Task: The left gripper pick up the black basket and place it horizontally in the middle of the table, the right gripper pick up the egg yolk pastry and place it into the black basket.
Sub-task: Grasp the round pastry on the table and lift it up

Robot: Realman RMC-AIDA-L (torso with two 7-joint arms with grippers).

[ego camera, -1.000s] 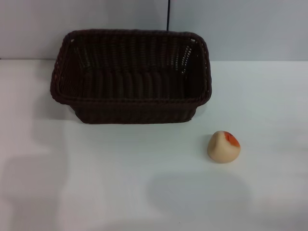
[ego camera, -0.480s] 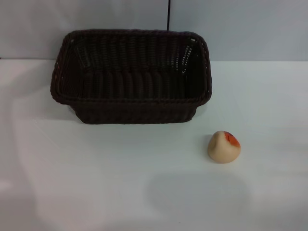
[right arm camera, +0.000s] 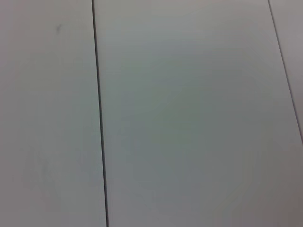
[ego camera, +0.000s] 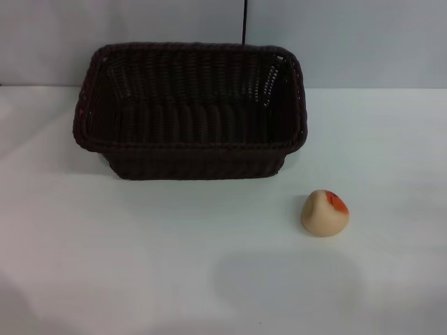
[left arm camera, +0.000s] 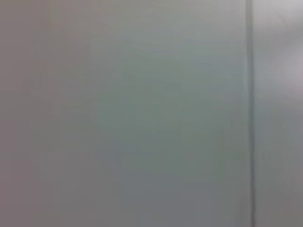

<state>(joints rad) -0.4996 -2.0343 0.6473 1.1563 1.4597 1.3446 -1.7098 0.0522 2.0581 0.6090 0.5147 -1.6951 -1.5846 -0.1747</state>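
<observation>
Black basket (ego camera: 190, 112) sits upright on the table (ego camera: 140, 244), its long side running across the head view, at the far middle of the tabletop and close to the pale wall behind it. Its dark woven sides and rounded rim are fully visible, and nothing lies inside it. Egg yolk pastry (ego camera: 325, 213) rests on the table nearer the robot and to the right of the basket, apart from it, its orange-red patch turned up and to the right.

Neither the left gripper nor the right gripper appears in the head view, so the basket and the pastry cannot be placed relative to either one; nothing touches them. Whether either gripper's fingers are spread or closed cannot be told, as no fingers show in any view.

The left wrist view shows only a blurred pale panel crossed by one dark seam (left arm camera: 249, 113). The right wrist view shows a similar pale surface with a dark seam (right arm camera: 99, 113) and a fainter line (right arm camera: 285, 71).
</observation>
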